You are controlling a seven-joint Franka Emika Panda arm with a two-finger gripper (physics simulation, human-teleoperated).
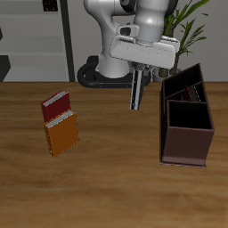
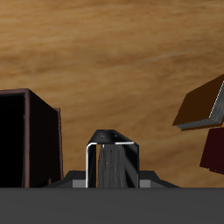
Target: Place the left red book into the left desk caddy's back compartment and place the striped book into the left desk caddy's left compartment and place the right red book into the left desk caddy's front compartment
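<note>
Above the table (image 1: pixel 107 169), beside the left desk caddy (image 1: pixel 186 134), your gripper (image 1: pixel 135 78) hangs with its jaws clamped on the striped book (image 1: pixel 135 91), which points straight down and is clear of the wood. One red book stands already inside the caddy's back compartment. Well apart from the caddy, the right red book (image 1: pixel 56 108) stands behind the orange book (image 1: pixel 61 134).

Simulated study or home-office setting, wooden table (image 1: pixel 107 178) held books and 1 dark desk caddy (image 1: pixel 185 125), grey shelving (image 1: pixel 36 36) stood behind, leafy potted plant (image 1: pixel 191 27) sat at the back.
</note>
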